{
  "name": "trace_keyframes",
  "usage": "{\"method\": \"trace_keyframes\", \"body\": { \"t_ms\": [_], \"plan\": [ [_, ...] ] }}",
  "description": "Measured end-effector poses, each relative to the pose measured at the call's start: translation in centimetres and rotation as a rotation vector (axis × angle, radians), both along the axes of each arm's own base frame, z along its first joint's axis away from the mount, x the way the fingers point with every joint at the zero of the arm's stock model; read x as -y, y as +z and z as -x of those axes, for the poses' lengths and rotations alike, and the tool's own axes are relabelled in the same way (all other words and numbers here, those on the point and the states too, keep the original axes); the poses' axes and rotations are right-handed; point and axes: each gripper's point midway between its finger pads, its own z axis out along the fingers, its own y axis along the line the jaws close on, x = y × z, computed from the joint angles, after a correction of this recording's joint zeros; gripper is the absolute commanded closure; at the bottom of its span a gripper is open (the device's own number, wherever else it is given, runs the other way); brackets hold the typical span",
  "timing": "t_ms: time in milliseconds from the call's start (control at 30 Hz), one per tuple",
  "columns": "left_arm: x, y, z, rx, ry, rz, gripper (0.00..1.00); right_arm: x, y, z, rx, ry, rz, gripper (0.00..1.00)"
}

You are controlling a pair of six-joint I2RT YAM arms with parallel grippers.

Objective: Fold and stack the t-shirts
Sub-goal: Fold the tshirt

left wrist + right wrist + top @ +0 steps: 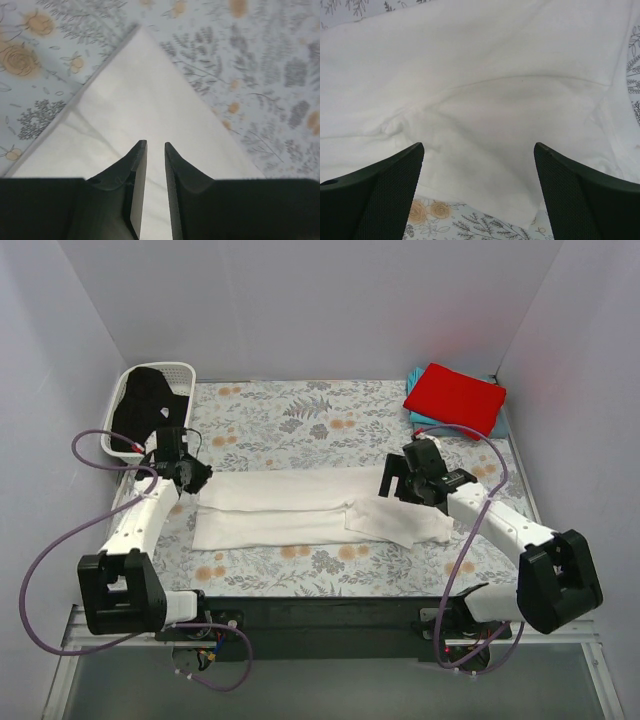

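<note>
Top external view: the white t-shirt point(300, 508) lay as a long folded strip at the centre of the table point(300, 420). The left gripper point(198, 480) hovered at its 9 o'clock end, jaws parted by a narrow gap, with no cloth visible between them. The right gripper point(393, 480) stood wide open and empty over its 3 o'clock end. The red t-shirt point(455, 398) lay at 1 o'clock.

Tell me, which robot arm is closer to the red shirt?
The right one. The right fingers hover over the white shirt, at its end just in front of the red shirt. The left fingers are across the table, near the basket.
</note>
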Motion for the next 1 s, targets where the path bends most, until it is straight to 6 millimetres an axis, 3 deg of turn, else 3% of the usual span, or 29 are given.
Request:
{"method": "trace_keyframes", "body": {
  "t_ms": [100, 200, 300, 400, 500, 600, 700, 833, 1000],
  "plan": [
    [1.8, 4.4, -1.3, 0.134, -0.093, -0.011, 0.76, 1.4, 0.6, 0.2, 0.016, -0.060, -0.029, 0.02],
    [5.7, 6.2, -2.5, 0.193, -0.234, -0.021, 0.76, 2.1, 0.5, 0.3, 0.014, -0.106, -0.050, 0.02],
    [9.9, 4.6, -3.2, 0.149, -0.374, -0.029, 0.79, 2.5, 0.0, 0.2, -0.011, -0.141, -0.069, 0.02],
    [12.7, 0.2, -3.8, 0.025, -0.460, -0.047, 0.80, 2.8, -1.2, -0.1, -0.052, -0.171, -0.065, 0.02],
    [12.8, -4.5, -2.6, -0.122, -0.475, -0.082, 0.80, 2.9, -2.7, -0.7, -0.103, -0.184, -0.045, 0.02],
    [11.8, -6.7, -1.1, -0.210, -0.453, -0.110, 0.80, 2.5, -3.8, -1.7, -0.141, -0.181, -0.027, 0.03],
    [11.1, -7.7, 0.1, -0.245, -0.410, -0.119, 0.77, 1.8, -4.7, -2.9, -0.167, -0.172, -0.020, 0.04],
    [10.8, -7.6, 0.8, -0.199, -0.332, -0.086, 0.76, 1.0, -5.9, -4.4, -0.208, -0.149, 0.001, 0.07],
    [11.0, -7.6, 3.5, -0.171, -0.257, 0.013, 0.78, -1.0, -5.8, -8.3, -0.189, -0.088, 0.002, 0.08]
  ]
}}
